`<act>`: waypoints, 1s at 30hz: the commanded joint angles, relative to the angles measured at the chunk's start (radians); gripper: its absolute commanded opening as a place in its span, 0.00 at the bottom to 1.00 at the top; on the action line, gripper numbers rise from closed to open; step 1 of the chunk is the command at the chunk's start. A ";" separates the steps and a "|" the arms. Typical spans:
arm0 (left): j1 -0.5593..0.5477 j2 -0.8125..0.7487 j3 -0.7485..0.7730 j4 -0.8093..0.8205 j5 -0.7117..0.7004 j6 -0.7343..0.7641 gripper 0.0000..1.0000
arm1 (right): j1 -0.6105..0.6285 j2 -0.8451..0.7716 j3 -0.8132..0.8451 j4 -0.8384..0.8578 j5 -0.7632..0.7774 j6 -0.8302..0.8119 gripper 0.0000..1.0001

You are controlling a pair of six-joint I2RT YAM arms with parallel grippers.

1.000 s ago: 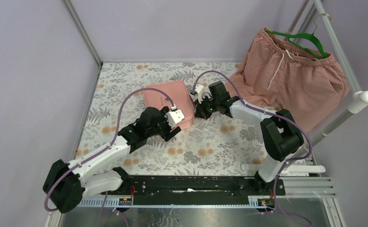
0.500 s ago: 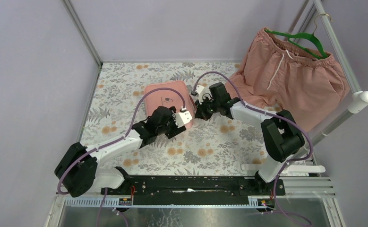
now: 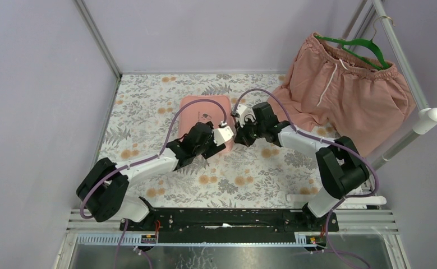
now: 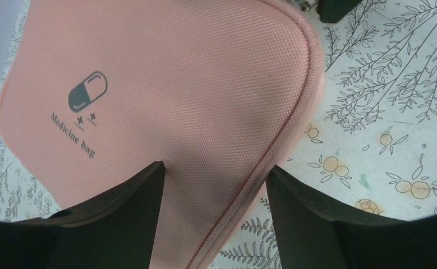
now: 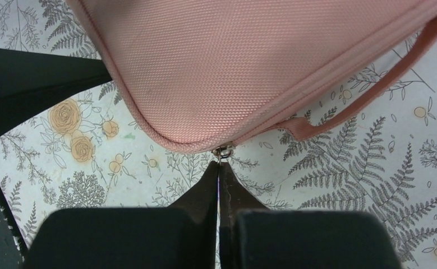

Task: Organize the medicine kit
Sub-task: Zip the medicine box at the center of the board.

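The medicine kit point(image 3: 203, 111) lies flat on the desk point(image 3: 148, 101), near the middle and a little toward the far side. It is closed and its lid faces up. The desk has a cloth with flowers and ferns.

The left hand point(image 3: 220, 139) is above the near right corner of the kit. In the left wrist view its two fingers point(image 4: 129, 224) are clearly apart. One finger is over the pink lid, the other over the cloth just beside the edge, and the zip seam of the kit point(image 4: 176, 84) runs between them. I cannot tell if the fingers touch the fabric. In the same view the lid shows a dark pill logo point(image 4: 87, 91) and under it the words "Medicine bag" point(image 4: 73, 134).

The right hand point(image 3: 238, 134) is at the right side of the kit, close to the same corner, so both hands are near each other. In the right wrist view its fingers point(image 5: 202, 190) are pressed together, and the small metal zip pull point(image 5: 223, 151) stands at their tips, at the rounded corner of the kit point(image 5: 249, 56). The tab of the pull seems to be pinched between them. A pink strap point(image 5: 373, 84) comes out from the side of the kit and bends over the cloth.

At the far right, well apart from the kit, pink shorts point(image 3: 345, 89) hang on a green hanger point(image 3: 362, 46), and their lower part rests on the desk.
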 commanded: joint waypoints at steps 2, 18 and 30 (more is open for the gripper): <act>0.012 0.033 0.029 0.085 -0.068 -0.045 0.72 | 0.039 -0.093 -0.055 -0.045 -0.096 0.028 0.00; 0.033 0.033 0.046 0.091 -0.016 -0.085 0.71 | 0.096 -0.127 -0.126 0.088 -0.222 0.181 0.00; 0.035 -0.102 0.036 -0.004 0.078 -0.170 0.72 | 0.102 -0.217 -0.245 0.176 -0.052 0.290 0.00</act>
